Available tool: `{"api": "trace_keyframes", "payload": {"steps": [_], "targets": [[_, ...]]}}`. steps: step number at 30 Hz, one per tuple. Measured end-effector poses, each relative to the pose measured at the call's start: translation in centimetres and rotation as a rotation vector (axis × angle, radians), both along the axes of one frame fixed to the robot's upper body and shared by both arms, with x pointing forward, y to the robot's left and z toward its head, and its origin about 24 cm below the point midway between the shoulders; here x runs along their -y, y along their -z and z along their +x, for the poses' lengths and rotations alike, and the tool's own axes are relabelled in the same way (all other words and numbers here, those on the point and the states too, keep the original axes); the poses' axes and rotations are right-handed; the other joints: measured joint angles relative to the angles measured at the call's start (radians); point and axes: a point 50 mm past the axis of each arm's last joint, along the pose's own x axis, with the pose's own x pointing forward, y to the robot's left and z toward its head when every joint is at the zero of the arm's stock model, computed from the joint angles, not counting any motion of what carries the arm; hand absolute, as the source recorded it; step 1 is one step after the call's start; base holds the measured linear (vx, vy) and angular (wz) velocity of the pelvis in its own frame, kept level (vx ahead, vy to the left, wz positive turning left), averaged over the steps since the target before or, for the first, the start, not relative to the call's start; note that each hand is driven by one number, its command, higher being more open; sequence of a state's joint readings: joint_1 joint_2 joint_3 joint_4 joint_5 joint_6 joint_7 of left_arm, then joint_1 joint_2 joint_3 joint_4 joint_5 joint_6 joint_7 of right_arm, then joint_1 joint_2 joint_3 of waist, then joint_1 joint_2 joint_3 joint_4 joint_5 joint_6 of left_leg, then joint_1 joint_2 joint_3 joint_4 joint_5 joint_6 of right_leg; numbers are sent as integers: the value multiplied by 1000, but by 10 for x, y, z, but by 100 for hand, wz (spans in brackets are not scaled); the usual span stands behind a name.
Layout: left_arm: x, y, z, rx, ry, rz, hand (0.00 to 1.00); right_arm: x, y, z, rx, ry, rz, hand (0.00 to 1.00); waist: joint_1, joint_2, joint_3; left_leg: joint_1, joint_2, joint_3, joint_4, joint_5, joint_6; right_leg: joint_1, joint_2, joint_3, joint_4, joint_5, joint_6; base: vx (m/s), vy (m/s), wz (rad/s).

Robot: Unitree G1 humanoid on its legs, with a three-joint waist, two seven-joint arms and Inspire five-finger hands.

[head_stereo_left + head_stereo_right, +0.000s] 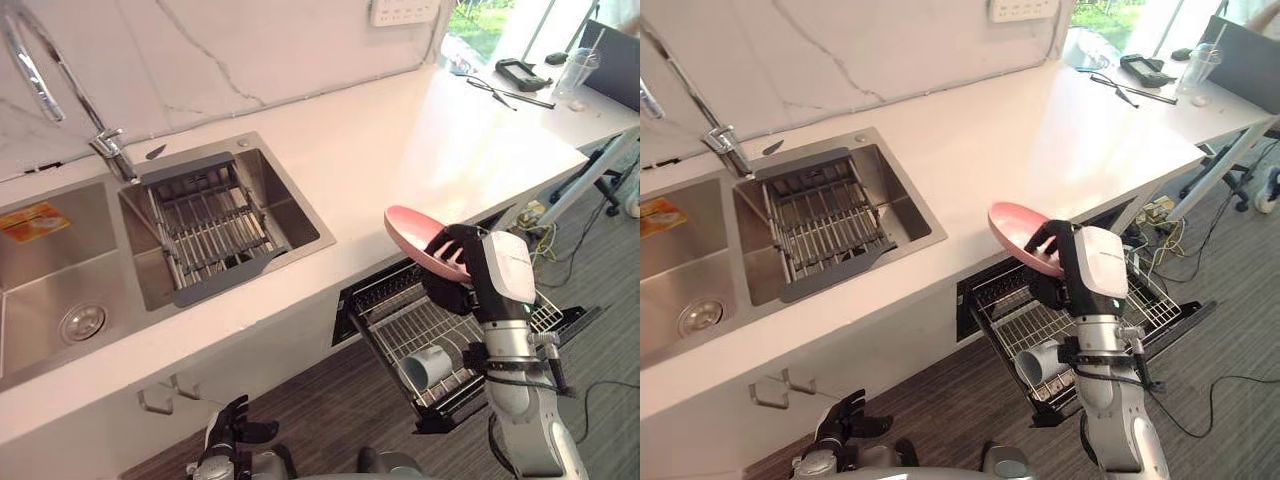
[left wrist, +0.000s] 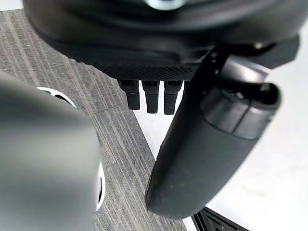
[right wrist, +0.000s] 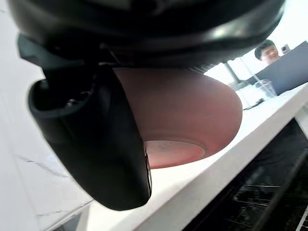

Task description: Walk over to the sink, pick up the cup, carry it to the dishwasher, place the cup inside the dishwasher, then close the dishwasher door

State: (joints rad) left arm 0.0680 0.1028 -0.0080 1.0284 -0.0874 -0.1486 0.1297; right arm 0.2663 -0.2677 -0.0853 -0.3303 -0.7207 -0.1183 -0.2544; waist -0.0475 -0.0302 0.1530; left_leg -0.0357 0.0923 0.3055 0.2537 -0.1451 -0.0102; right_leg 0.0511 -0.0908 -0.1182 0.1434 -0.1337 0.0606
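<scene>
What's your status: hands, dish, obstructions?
Right hand shut on pink bowl at counter edge, above pulled-out dishwasher rack. Left hand open, low, idle. Cup lies in rack. Nothing in the way.

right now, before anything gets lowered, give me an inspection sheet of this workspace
surface: white counter with a steel sink set in
job's things: pink bowl held over the open dishwasher rack; pale cup lying in it
clutter: clear cup and dark tools at the counter's far end
robot hands: right robot hand curled on the bowl; left robot hand low, open, empty
cables: cords on the floor by the desk legs
surroundings: faucet at the sink; a person beyond the counter
</scene>
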Motion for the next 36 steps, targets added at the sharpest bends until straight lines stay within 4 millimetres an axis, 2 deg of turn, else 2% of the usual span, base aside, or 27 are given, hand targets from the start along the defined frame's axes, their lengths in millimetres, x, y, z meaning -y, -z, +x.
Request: {"api": "trace_keyframes", "payload": {"steps": [6, 10, 14, 17, 20, 24, 26, 28, 32, 36], "targets": [[0, 1, -5, -13, 7, 3, 90, 18, 12, -14, -52, 109, 16, 30, -10, 3, -10, 47, -29, -5, -61, 27, -2, 47, -15, -7, -51, 15, 12, 35, 12, 5], [1, 2, -8, -21, 17, 4, 90, 25, 21, -15, -92, 147, 25, 30, -21, 5, -15, 64, -36, -4, -86, 38, 1, 56, -16, -4, -68, 27, 14, -25, 6, -2], [2, 3, -11, -30, 27, 4, 90, 46, 31, -21, -117, 246, 76, 30, -24, 17, -25, 63, -48, -17, -125, 47, 10, 36, -17, 8, -84, 49, 14, -74, 29, -9], [4, 4, -11, -30, 26, -4, 90, 63, 35, -27, -117, 333, 125, 30, -26, 32, -22, 61, -57, -22, -155, 61, 20, 19, -17, 8, -82, 57, 15, -72, 29, 0], [10, 5, -13, -34, 24, -23, 90, 81, 33, -31, -88, 410, 147, 30, -34, 72, -13, 44, -66, -22, -161, 68, 30, -9, -24, 9, -70, 58, 18, -55, 33, 0], [20, 5, -12, -27, 27, -53, 90, 100, 24, -20, -35, 466, 171, 30, -52, 130, 29, -11, -74, -12, -159, 77, 43, -89, -35, 26, -26, 59, 22, -49, 46, -6], [21, 3, -7, -7, 35, -61, 90, 104, 20, -11, -21, 460, 182, 30, -52, 145, 57, -34, -74, -5, -148, 78, 45, -122, -35, 38, -5, 58, 22, -40, 26, -16], [23, 1, -1, 17, 38, -63, 90, 109, 16, 2, -8, 453, 196, 30, -52, 154, 90, -67, -72, -4, -135, 80, 48, -166, -36, 46, 22, 55, 22, -57, 5, -9], [24, -6, 17, 80, 49, -63, 90, 118, 5, 25, 30, 441, 232, 30, -50, 156, 165, -115, -72, -2, -110, 83, 52, -233, -42, 55, 86, 36, 21, -52, -6, -1], [28, -13, 36, 141, 67, -68, 90, 115, -4, 48, 48, 395, 264, 30, -47, 162, 228, -161, -75, -4, -86, 85, 56, -295, -51, 58, 154, 12, 20, -15, -8, 4]]}}
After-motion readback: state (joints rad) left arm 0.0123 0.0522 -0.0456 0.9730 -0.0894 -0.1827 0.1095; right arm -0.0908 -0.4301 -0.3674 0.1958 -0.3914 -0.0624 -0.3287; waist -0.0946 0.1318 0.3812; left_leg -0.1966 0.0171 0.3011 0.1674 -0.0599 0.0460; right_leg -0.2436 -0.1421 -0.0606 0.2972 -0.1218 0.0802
